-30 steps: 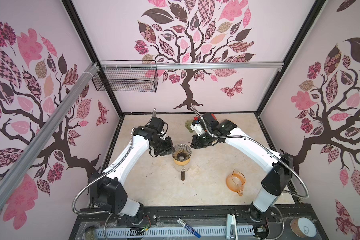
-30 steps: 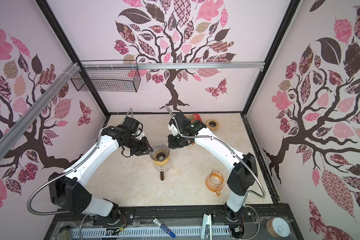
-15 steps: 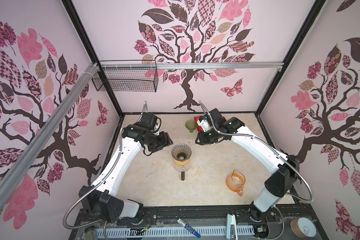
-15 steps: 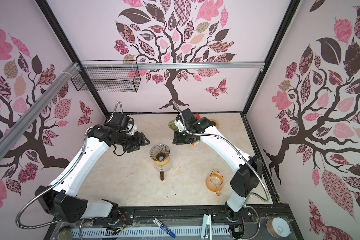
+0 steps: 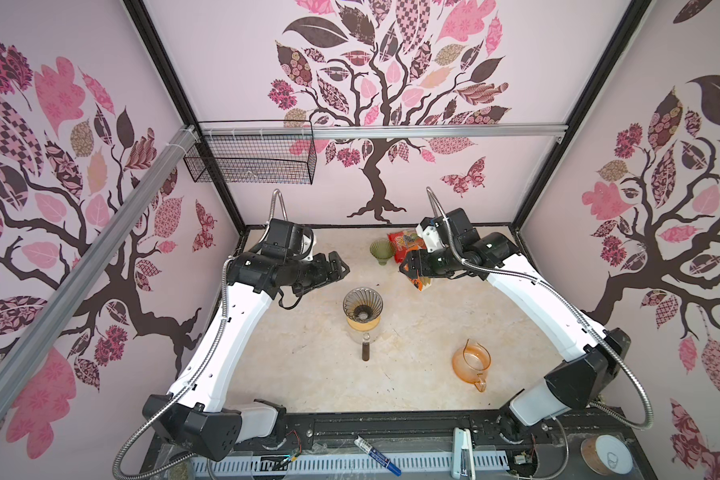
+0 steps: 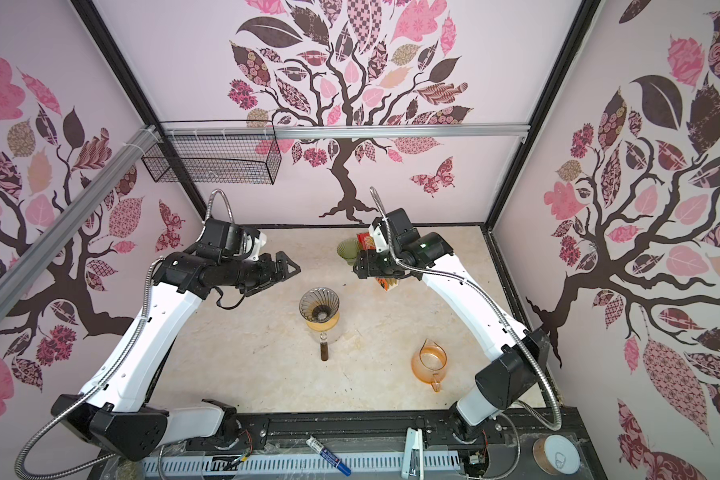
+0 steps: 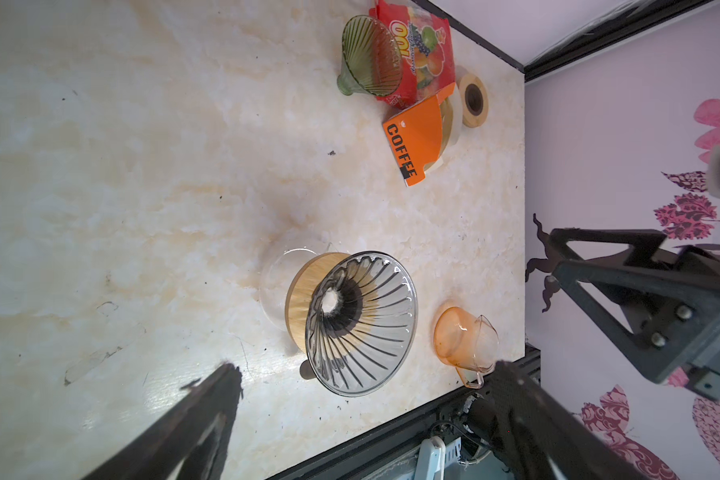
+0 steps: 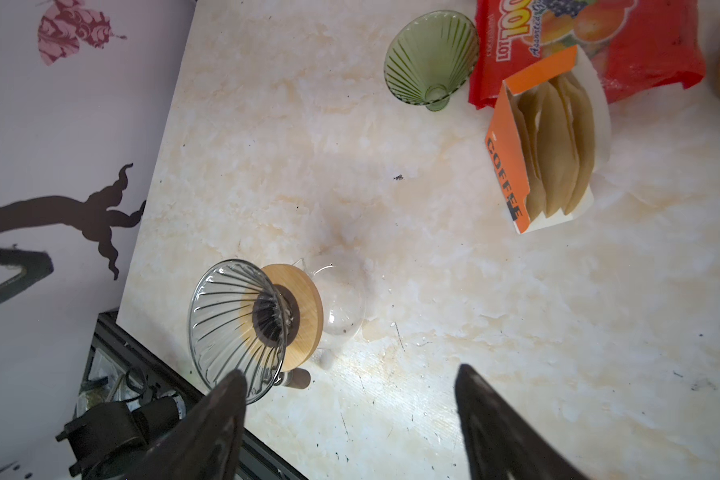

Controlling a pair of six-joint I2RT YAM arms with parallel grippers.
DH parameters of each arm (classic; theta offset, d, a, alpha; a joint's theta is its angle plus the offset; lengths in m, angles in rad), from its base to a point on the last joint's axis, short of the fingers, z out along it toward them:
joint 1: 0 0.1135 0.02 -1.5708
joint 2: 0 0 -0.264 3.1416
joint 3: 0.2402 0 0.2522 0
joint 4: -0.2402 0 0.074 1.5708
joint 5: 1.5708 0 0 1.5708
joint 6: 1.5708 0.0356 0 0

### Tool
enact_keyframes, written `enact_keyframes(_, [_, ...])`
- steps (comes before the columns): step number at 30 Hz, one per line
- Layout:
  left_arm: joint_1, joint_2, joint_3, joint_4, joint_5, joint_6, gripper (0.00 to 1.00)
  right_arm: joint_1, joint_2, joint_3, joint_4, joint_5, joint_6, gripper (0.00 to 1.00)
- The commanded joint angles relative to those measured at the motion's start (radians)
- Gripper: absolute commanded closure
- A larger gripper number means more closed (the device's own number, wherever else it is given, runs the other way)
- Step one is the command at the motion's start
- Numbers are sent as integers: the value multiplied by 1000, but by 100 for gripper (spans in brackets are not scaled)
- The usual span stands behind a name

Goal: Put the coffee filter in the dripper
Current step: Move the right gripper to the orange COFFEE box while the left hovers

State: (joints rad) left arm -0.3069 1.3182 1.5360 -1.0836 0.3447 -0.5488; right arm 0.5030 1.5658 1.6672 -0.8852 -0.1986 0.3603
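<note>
Grippers both empty. Left gripper (image 5: 341, 266) has its fingers (image 7: 208, 424) spread wide with nothing between them, hanging above the marble table (image 5: 308, 374) and aimed toward the middle. Right gripper (image 5: 405, 269) faces it from the opposite side, fingers (image 8: 221, 419) also spread, gripping nothing. Clear glass dripper (image 5: 362, 302) stands upright in the gap between the two grippers, nearer the rig's front than either and touching neither. It sits on a wooden collar (image 7: 308, 286) on top of a clear glass carafe (image 8: 344, 307). Coffee filters (image 8: 558, 141) are a stack of brown papers standing in the orange COFFEE box (image 8: 506, 166). In both top views the box is mostly hidden beneath the right gripper body, with only a corner showing. Filters are well apart from the dripper, none in the cone yet. Green dripper (image 5: 381, 250) sits just beyond the right gripper's tips, toward the back wall, just beside the red candy bag (image 7: 416, 54). The bag lies behind the box. Tape roll (image 7: 472, 97) sits just past the box on the far side from the left gripper. Orange glass pitcher (image 5: 470, 360) stands well away from both grippers, near the right arm's forearm toward the front.
</note>
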Motion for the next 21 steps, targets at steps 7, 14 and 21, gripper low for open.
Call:
enact_keyframes(7, [-4, -66, -143, 237, 174, -77, 3, -190, 77, 64, 73, 8, 61, 0])
enact_keyframes(14, [-5, -58, -183, 287, 178, -221, 3, -284, 194, 132, 112, -114, 168, 0])
enact_keyframes(21, [-30, -21, -179, 270, 158, -217, 3, -311, 153, -139, 433, -117, 301, 0])
